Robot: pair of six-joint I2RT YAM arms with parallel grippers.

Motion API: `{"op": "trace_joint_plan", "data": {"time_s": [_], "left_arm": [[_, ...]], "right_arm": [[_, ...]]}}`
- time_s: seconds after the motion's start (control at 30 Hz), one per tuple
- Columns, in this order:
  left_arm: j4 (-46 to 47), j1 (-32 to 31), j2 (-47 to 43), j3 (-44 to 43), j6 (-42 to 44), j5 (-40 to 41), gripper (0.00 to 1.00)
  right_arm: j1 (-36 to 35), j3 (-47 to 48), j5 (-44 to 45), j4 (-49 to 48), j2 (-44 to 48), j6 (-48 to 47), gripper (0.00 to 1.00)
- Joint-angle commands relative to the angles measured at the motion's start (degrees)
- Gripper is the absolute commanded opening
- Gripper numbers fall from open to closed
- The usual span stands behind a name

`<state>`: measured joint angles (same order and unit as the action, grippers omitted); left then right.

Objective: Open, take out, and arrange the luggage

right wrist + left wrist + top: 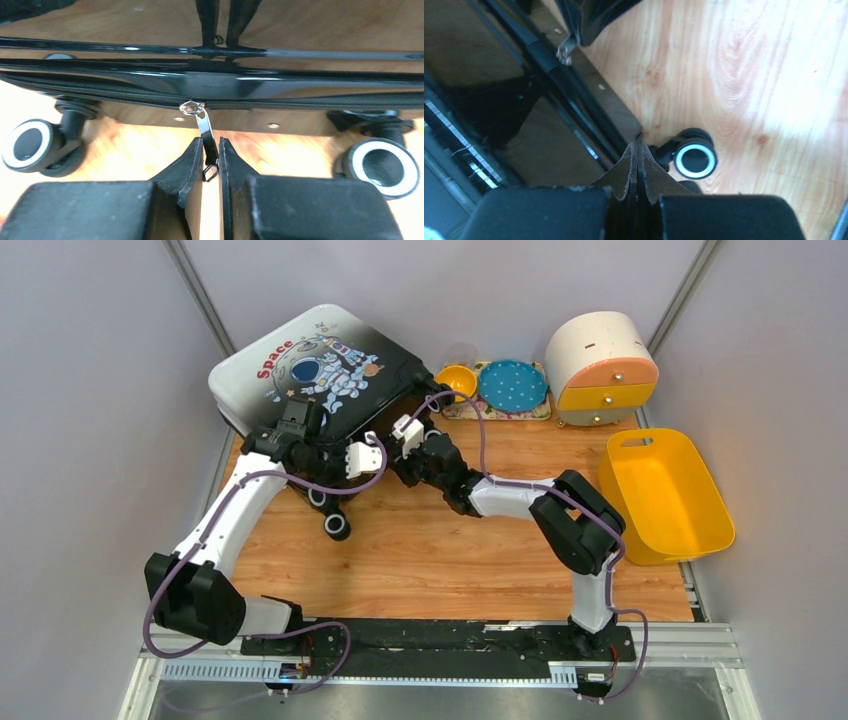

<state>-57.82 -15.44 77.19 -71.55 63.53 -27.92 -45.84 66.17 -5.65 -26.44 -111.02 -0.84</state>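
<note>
On the wooden table we see a yellow bowl and a blue dotted plate sharing a mat. A round drawer box stands beside them, and a yellow bin sits in front of it.

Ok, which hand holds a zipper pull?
The right hand: the silver metal zipper pull is pinched in it. The left hand is shut on nothing.
</note>
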Motion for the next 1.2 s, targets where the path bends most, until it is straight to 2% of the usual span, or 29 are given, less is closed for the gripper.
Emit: {"op": "trace_joint_plan", "data": {"time_s": [0.0, 0.23, 0.4, 0.6, 0.77, 0.93, 1.07, 1.17], "left_arm": [[-7.39, 4.19, -0.28, 2.64, 4.23, 8.76, 0.00], [-7.74, 4.80, -0.55, 3.26, 4.24, 10.08, 0.00], [-7.74, 6.74, -0.46, 3.61, 4.24, 9.73, 0.00], [-8.19, 9.29, 0.51, 3.52, 5.73, 9.47, 0.00], [-7.13, 11.57, 1.82, 3.17, 7.13, 9.99, 0.00], [-6.60, 14.56, 4.02, 0.98, 8.10, 9.73, 0.00], [-5.73, 16.49, 5.25, 0.01, 9.33, 8.33, 0.00], [-4.76, 17.11, 5.43, 0.00, 10.30, 7.27, 0.00]], "right_arm": [[4.53, -1.22, 7.58, -1.86, 2.92, -5.48, 0.00], [6.03, -1.66, 6.70, -4.76, 1.95, -11.97, 0.00], [7.87, -1.84, 13.37, -7.66, 0.46, -16.82, 0.00], [10.68, -3.15, 15.67, -15.55, -0.86, -23.93, 0.00], [13.85, -5.35, 11.72, -23.81, -1.83, -28.68, 0.00], [17.80, -6.58, 2.94, -33.93, -5.59, -32.37, 0.00], [20.35, -3.96, -2.43, -43.15, -10.26, -32.82, 0.00], [21.50, -1.58, -6.64, -46.50, -13.59, -31.51, 0.00]]}}
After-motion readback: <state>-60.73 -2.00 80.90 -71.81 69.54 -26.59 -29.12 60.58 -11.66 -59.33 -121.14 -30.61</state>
